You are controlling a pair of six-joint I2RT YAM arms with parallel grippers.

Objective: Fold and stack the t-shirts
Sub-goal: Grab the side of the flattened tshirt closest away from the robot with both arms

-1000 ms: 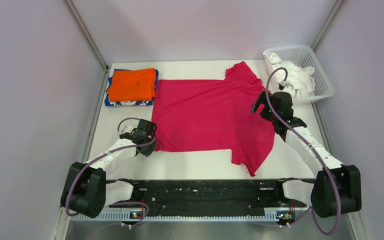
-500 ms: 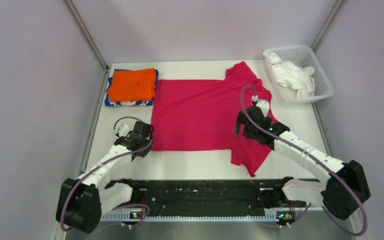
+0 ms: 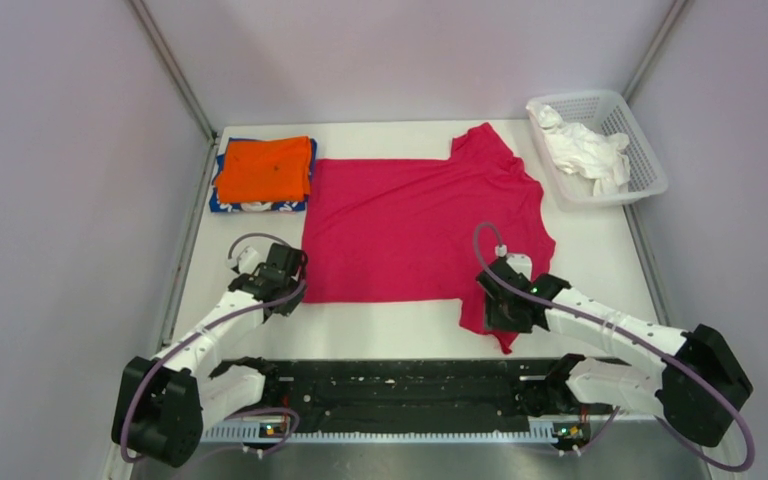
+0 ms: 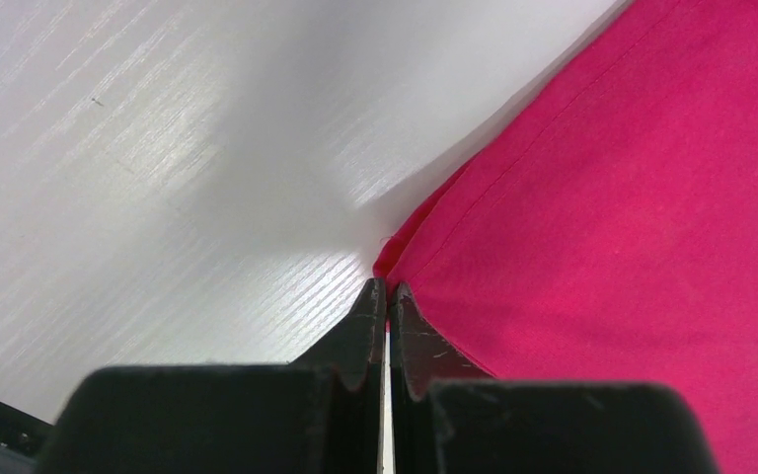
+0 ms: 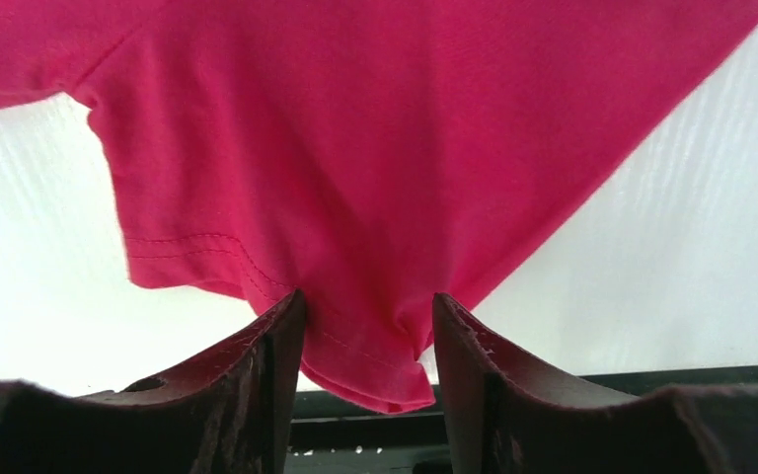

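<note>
The magenta t-shirt (image 3: 410,225) lies spread on the bench (image 3: 390,330), and I judge its first fold is starting. My left hand (image 4: 387,288) is clenched at the near hem corner; I cannot tell if cloth is caught. My right hand (image 5: 367,306) is closing, astride the near sleeve (image 5: 355,247). Next I should pinch that sleeve and lift both hands together.

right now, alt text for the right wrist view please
The sleeve tip of a magenta shirt lies between the two open fingers of the right gripper, which straddle it without pinching it yet. The white table shows on either side of the cloth.
</note>
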